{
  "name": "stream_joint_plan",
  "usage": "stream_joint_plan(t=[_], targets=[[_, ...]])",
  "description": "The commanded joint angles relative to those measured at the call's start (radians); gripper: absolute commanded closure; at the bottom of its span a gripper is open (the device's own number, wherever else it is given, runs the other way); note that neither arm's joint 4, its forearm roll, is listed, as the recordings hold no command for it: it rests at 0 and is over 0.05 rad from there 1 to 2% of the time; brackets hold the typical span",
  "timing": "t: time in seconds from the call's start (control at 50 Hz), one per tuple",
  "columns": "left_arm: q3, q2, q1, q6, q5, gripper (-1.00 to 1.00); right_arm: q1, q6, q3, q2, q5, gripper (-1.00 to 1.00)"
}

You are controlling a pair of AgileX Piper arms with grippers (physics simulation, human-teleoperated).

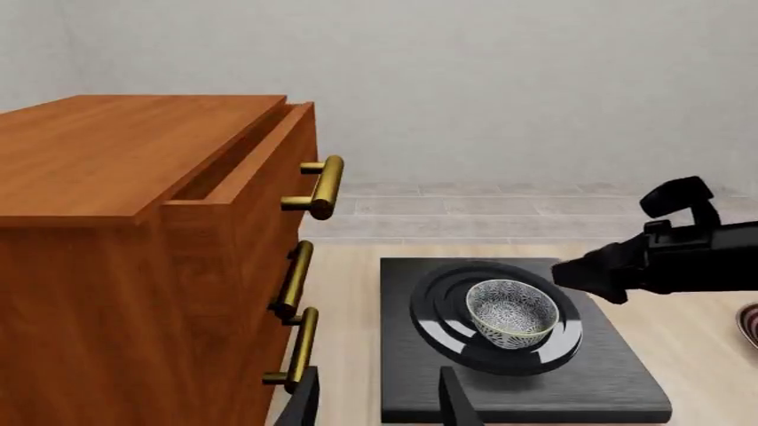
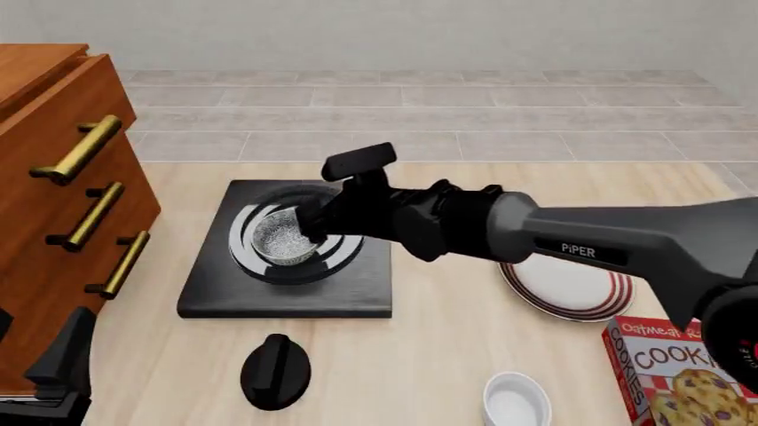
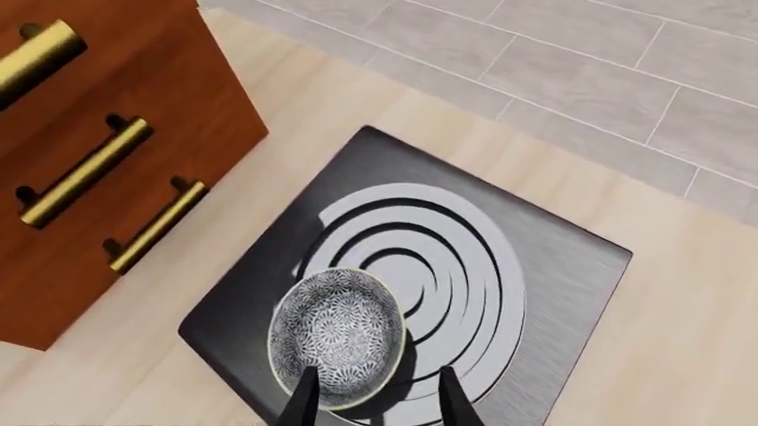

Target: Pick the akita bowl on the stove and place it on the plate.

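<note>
One knob [image 2: 275, 370] near stove [image 2: 355, 288], dresser [image 2: 53, 204] beside

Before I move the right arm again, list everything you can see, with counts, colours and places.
akita bowl: 1, speckled grey-white, on the stove's burner rings
stove: 1, black, table left of centre
plate: 1, white with red stripes, right of stove
knob: 1, black, near side of stove
white bowl: 1, near edge
cookie box: 1, red, near right corner
cabinet: 1, brown, brass handles, far left
right gripper: open, at the akita bowl's rim
left gripper: open, low at near left
</note>
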Motion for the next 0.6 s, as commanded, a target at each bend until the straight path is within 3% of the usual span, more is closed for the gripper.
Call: stream_joint_plan(t=[0.02, 0.6], targets=[[0.0, 0.0, 0.0, 0.0, 0.0, -1.0, 0.013, -0.004, -0.029, 0.047, 0.012, -1.0], [0.0, 0.0, 0.0, 0.0, 0.0, -1.0, 0.006, -0.024, -0.102, 0.162, 0.045, -1.0]])
